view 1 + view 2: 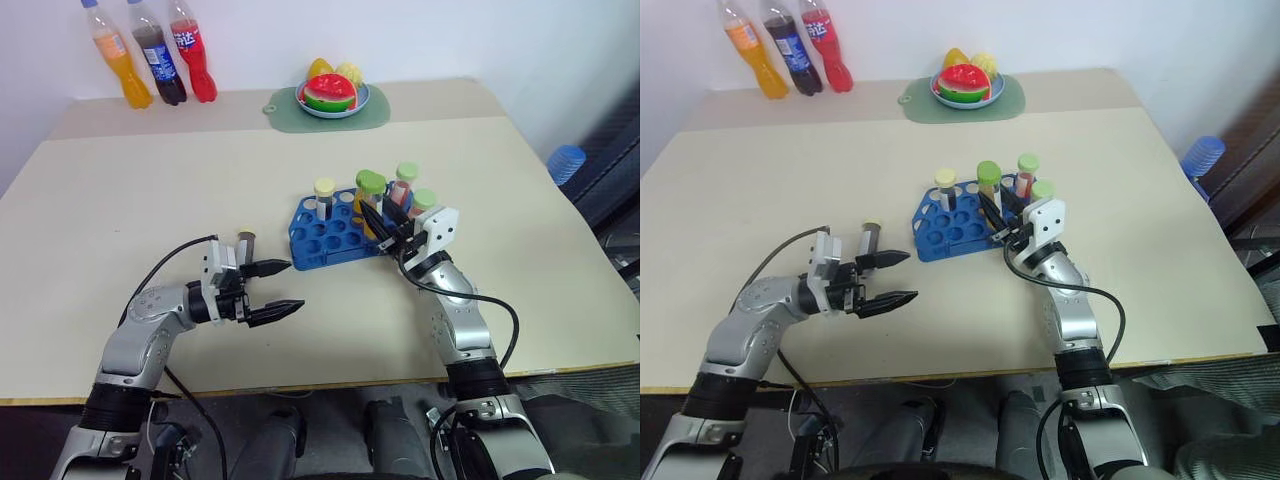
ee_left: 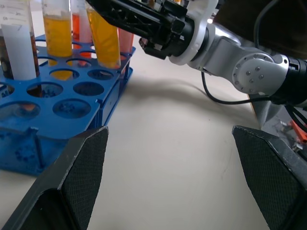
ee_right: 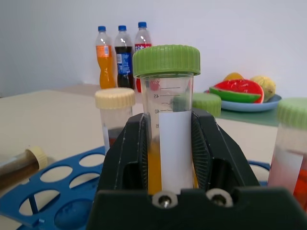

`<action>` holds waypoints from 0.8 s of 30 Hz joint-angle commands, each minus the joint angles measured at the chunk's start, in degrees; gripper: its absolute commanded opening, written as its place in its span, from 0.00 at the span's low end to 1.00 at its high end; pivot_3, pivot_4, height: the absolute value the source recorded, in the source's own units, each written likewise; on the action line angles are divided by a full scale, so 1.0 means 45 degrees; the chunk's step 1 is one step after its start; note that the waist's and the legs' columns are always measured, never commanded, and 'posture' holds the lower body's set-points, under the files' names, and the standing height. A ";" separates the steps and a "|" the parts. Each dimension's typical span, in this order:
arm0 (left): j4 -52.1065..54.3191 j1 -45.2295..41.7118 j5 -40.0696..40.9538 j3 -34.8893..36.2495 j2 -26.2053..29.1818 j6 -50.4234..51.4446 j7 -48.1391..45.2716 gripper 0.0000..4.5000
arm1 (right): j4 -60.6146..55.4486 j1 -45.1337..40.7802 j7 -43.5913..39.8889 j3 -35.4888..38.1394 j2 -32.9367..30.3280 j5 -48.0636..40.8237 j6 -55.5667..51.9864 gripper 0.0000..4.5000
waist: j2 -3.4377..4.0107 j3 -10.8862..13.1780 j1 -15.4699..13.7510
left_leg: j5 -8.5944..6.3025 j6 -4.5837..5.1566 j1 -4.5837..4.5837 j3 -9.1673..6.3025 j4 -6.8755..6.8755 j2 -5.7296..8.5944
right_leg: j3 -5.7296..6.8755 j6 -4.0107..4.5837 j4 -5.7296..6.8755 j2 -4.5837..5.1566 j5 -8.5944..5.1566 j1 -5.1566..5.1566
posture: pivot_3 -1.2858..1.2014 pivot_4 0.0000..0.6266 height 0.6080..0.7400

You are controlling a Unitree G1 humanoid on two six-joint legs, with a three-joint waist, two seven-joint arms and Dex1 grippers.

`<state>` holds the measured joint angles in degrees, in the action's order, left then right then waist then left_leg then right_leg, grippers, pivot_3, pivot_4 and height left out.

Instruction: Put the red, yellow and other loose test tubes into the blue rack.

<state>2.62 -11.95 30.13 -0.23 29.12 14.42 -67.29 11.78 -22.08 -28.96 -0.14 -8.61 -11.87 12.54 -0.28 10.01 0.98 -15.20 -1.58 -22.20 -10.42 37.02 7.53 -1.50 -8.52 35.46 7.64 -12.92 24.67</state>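
Observation:
The blue rack (image 1: 318,238) sits mid-table. Standing in it are a cream-capped tube (image 1: 324,194), a red tube (image 1: 404,180) and other green-capped tubes (image 1: 424,199). My right gripper (image 1: 372,212) is shut on a yellow-orange tube with a green cap (image 3: 166,60), held upright with its lower end (image 2: 106,48) just over a hole at the rack's right end. A greyish tube with a cream cap (image 1: 245,240) lies on the table left of the rack. My left gripper (image 1: 296,285) stands open and empty just in front of that tube, pointing toward the rack.
Three soda bottles (image 1: 158,55) stand at the far left corner. A fruit plate on a pale green mat (image 1: 330,112) is at the far middle. A blue object (image 1: 566,162) sits beyond the table's right edge. Bare tabletop (image 1: 120,190) spreads to the left.

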 commanded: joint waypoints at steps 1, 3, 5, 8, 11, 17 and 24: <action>0.0491 0.0027 0.0243 0.0326 0.0125 -0.0078 0.0055 0.95 | -0.0202 0.0258 0.0069 -0.0009 0.0044 0.0074 0.0319 0.17 | 0.0000 0.0000 -0.0016 | 0.0000 0.0000 0.0000 -0.0001 0.0000 0.0000 | 0.0000 0.0000 0.0000 -0.0001 0.0000 0.0000 | 0.52 0.24 1.00; 0.0505 0.0022 0.0279 0.0369 0.0076 -0.0070 0.0159 0.95 | -0.0050 0.0343 0.0107 -0.0093 0.0112 0.0193 0.0486 0.17 | 0.0001 -0.0001 -0.0016 | 0.0000 0.0000 0.0000 0.0000 0.0000 0.0000 | 0.0000 0.0000 0.0000 0.0000 0.0000 -0.0001 | 0.52 0.24 1.00; 0.0532 0.0008 0.0381 0.0407 0.0018 -0.0012 0.0275 0.95 | -0.0032 0.0363 -0.0417 -0.0163 0.0180 -0.0319 0.0145 0.17 | 0.0001 -0.0001 -0.0004 | 0.0000 0.0000 0.0000 0.0000 0.0000 0.0001 | 0.0000 0.0000 -0.0001 0.0000 0.0000 -0.0001 | 0.52 0.24 1.00; 0.0645 -0.0118 0.0662 0.0618 -0.0144 0.0207 0.0686 0.95 | -0.0049 0.0279 -0.0616 -0.0173 0.0124 -0.0311 0.0355 0.41 | 0.0001 -0.0001 0.0004 | 0.0000 0.0000 0.0000 -0.0001 0.0000 0.0000 | 0.0000 0.0000 0.0000 -0.0001 0.0000 -0.0001 | 0.52 0.24 1.00; 0.0827 -0.0342 0.1055 0.0991 -0.0326 0.0651 0.1366 0.95 | -0.0165 0.0276 -0.0319 -0.0201 -0.0165 0.0410 0.0691 0.73 | 0.0002 -0.0001 0.0007 | 0.0000 0.0000 0.0000 -0.0001 -0.0001 -0.0002 | 0.0000 0.0000 0.0001 -0.0002 0.0000 0.0001 | 0.52 0.24 1.00; 0.2210 -0.0502 -0.0658 0.1707 -0.1138 0.1273 0.6375 0.95 | -0.2066 0.1043 -0.0916 -0.0347 -0.1432 0.0521 -0.0106 0.96 | -0.0001 -0.0002 -0.0066 | 0.0000 0.0000 0.0000 -0.0001 0.0008 0.0002 | -0.0001 -0.0001 -0.0001 0.0002 0.0000 -0.0005 | 0.52 0.24 1.00; 0.3855 -0.0950 0.0415 0.2565 -0.1176 0.4927 0.9389 0.95 | -0.4800 0.2947 -0.1403 0.0295 -0.3144 -0.0274 -0.2315 0.96 | -0.0004 -0.0004 -0.0095 | -0.0002 0.0001 0.0000 0.0003 0.0008 0.0000 | -0.0004 -0.0001 0.0000 0.0000 0.0000 -0.0007 | 0.52 0.24 1.00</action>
<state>16.78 -14.67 29.17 8.24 23.48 31.93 -28.37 -5.29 -9.95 -34.95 -0.94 -21.73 -11.05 4.05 -0.30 10.00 0.55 -15.21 -1.57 -22.20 -10.41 37.06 7.54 -1.52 -8.53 35.46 7.64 -12.92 24.63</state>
